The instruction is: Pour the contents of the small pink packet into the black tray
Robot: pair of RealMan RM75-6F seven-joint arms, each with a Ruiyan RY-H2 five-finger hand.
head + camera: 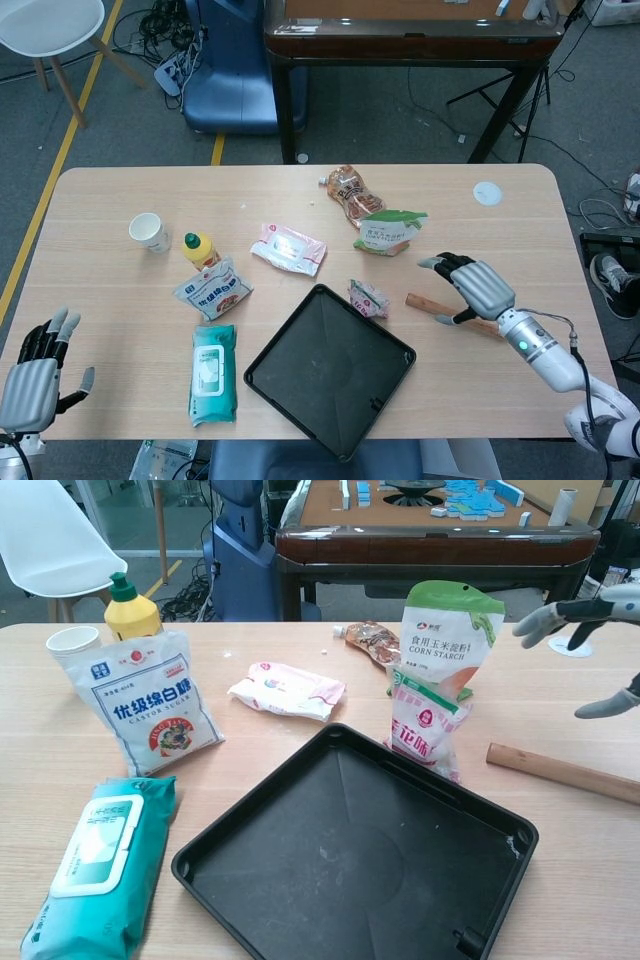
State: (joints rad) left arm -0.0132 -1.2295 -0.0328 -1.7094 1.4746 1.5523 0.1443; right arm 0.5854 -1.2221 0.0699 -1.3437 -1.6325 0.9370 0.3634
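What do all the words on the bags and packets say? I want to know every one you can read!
"CORN STARCH", under Chinese "食用玉米淀粉": the green-topped pouch.
"优级绵白糖" and "CASTOR SUGAR": the white sugar bag.
"花味" shows large on the small pink packet; the rest is cut off or too small.
The teal wipes pack, pink wipes pack and brown snack bag: print too small or blurred.

Right robot hand (472, 288), fingers spread, above the wooden stick (455, 315), not touching; pink packet (368, 298) beside black tray (330, 370).
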